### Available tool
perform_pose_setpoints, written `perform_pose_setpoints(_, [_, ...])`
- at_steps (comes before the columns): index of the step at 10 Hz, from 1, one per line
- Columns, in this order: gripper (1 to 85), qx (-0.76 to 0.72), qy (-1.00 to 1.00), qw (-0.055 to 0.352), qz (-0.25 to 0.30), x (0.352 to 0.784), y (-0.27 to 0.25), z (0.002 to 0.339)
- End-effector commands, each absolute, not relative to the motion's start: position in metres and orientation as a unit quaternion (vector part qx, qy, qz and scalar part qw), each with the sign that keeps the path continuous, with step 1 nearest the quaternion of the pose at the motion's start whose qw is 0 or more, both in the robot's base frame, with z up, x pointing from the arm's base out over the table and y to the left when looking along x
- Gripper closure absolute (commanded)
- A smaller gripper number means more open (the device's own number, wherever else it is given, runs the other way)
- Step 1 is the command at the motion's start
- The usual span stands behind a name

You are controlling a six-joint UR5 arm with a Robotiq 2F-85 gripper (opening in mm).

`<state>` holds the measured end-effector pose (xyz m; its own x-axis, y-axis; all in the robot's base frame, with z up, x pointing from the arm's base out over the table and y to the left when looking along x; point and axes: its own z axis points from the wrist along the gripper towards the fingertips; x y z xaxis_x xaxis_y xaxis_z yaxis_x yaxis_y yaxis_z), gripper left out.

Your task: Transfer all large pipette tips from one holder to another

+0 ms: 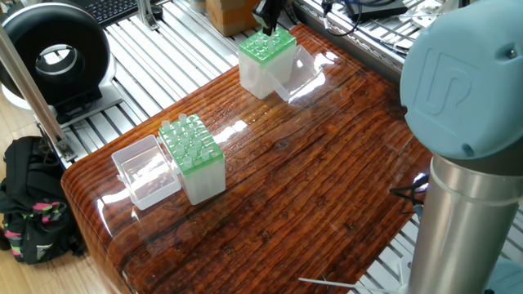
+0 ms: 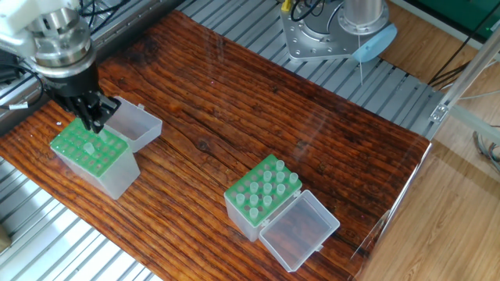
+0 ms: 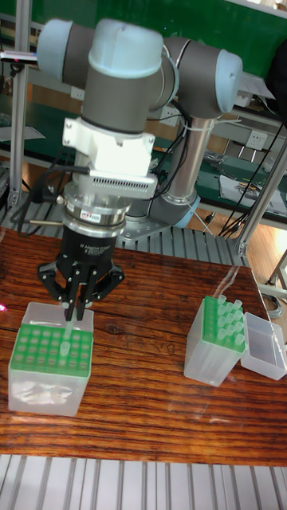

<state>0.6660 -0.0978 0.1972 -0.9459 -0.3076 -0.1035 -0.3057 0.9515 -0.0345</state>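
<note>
**A:** What's at the left end of the counter (image 3: 151, 398)?

**B:** I've got a translucent plastic box topped with a green hole grid (image 3: 36, 358) there, call it the left holder. Its clear hinged lid (image 2: 134, 129) lies open on the counter beside it. One large pipette tip (image 3: 64, 348), a whitish translucent cone, stands upright in a hole of that grid. A second tip, under the gripper's fingers, reaches into another hole. Every other hole I can see there is bare.

**A:** And the gripper?

**B:** The black two-finger gripper (image 3: 72, 309) hangs straight above that grid, pointing down, its fingertips a little above the standing tip. The fingers are drawn near to each other. From the tall fixed view I see a pale sliver between them, but I cannot tell whether they are pinching anything or just parted by a narrow gap. Neither of the other two views settles it for me.

**A:** Moving right?

**B:** Bare dark wood grain in the middle, then the second translucent box with a green grid (image 3: 209, 351), the right holder, well apart from the first. The rest of the large pipette tips (image 3: 229, 312) sit in it, upright, wide ends up, filling about half of its holes. Just beside it, farthest right, its own clear lid (image 3: 263, 347) lies open, hollow side up.
</note>
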Motion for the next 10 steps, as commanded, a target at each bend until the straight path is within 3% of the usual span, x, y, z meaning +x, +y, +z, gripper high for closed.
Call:
perform_pose_setpoints(1, [84.7, -0.166, 0.984, 0.058, -0.001, 0.666, -0.095, 0.221])
perform_pose_setpoints(3, [84.7, -0.171, 0.983, 0.061, -0.020, 0.661, -0.099, 0.231])
perform_pose_setpoints(10, [84.7, -0.164, 0.984, 0.064, -0.008, 0.636, -0.087, 0.260])
